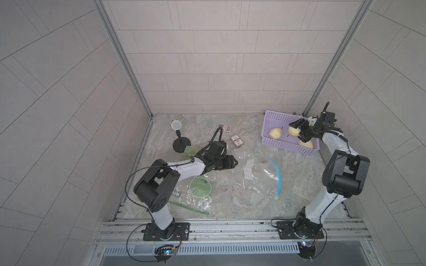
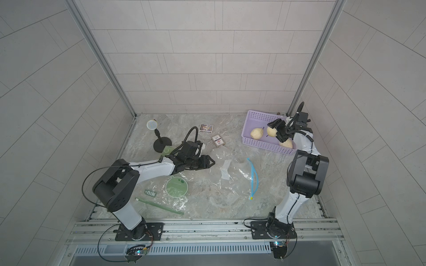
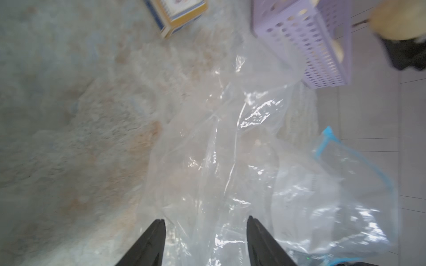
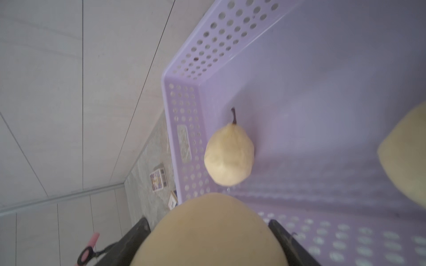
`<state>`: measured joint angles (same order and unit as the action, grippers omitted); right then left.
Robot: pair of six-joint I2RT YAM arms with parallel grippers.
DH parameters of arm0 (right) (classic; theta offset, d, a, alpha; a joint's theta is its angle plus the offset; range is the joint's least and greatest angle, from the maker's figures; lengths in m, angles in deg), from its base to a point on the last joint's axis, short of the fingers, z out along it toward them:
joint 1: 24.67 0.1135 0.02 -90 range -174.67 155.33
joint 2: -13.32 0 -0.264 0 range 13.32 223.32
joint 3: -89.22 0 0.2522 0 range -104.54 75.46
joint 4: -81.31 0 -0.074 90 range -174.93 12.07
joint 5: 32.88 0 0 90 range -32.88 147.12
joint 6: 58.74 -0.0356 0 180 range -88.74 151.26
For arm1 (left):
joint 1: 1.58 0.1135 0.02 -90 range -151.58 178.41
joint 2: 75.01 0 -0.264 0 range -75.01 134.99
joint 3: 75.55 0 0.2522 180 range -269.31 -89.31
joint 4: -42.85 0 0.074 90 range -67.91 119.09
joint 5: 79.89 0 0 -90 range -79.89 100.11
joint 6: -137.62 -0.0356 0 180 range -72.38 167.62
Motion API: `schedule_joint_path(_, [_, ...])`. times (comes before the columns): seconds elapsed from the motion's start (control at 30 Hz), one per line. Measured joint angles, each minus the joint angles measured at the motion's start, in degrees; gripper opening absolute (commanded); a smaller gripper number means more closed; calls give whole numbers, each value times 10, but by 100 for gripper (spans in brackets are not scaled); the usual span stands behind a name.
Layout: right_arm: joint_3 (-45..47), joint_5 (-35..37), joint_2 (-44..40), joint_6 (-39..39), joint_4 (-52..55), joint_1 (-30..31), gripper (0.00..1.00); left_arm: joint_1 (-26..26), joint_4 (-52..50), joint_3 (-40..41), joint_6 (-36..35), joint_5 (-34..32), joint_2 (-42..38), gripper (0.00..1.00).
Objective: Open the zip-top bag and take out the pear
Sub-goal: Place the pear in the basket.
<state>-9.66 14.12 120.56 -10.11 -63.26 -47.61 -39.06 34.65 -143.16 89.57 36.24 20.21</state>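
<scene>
The clear zip-top bag (image 1: 260, 175) (image 2: 235, 179) lies crumpled flat mid-table, and its blue zip strip (image 1: 277, 177) gapes apart at the right end. My left gripper (image 1: 235, 162) (image 2: 212, 162) (image 3: 205, 220) hovers at the bag's left edge, open, with only bag film (image 3: 230, 149) under its fingers. My right gripper (image 1: 297, 132) (image 2: 275, 131) (image 4: 207, 222) holds a pale yellow pear (image 1: 294, 131) (image 2: 271, 131) (image 4: 212, 235) between its fingers above the purple basket (image 1: 283, 145) (image 4: 184, 119).
Two more pears (image 1: 275, 133) (image 1: 306, 144) lie in the basket. Two small card boxes (image 1: 236, 141) (image 1: 224, 128) sit behind the bag. A black stand with a round disc (image 1: 181, 145) is back left. Another clear bag with a green disc (image 1: 200, 187) lies front left.
</scene>
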Motion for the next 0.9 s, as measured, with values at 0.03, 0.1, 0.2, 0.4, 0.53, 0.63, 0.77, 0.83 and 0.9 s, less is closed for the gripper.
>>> schedule_joint_path(0.03, [-17, 5, 22, -1, -7, 0, 92, -1, -2, -9, 5, 4, -21, 72])
schedule_joint_path(0.1, [-31, 12, 37, -3, -12, 0, 94, -2, -8, -20, 10, 10, -66, 78])
schedule_joint_path(0.2, [-28, 23, 10, 0, -13, 2, 96, -3, -44, -30, 10, 2, -147, 81])
schedule_joint_path(0.4, [59, 22, -197, 31, -6, 77, 97, 4, -143, -16, -21, -62, -289, 85])
schedule_joint_path(0.53, [186, 19, -366, 36, -36, 323, 96, 30, -226, 40, -34, -116, -383, 86])
schedule_joint_path(0.63, [327, 32, -428, -3, -102, 508, 95, 66, -283, 82, -37, -147, -435, 91])
schedule_joint_path(0.77, [479, 93, -398, -73, -175, 661, 95, 94, -338, 88, -49, -179, -456, 92])
schedule_joint_path(0.83, [497, 122, -355, -97, -191, 720, 95, 99, -348, 91, -50, -185, -462, 92])
schedule_joint_path(0.9, [488, 146, -309, -113, -216, 770, 94, 102, -355, 95, -52, -186, -469, 92])
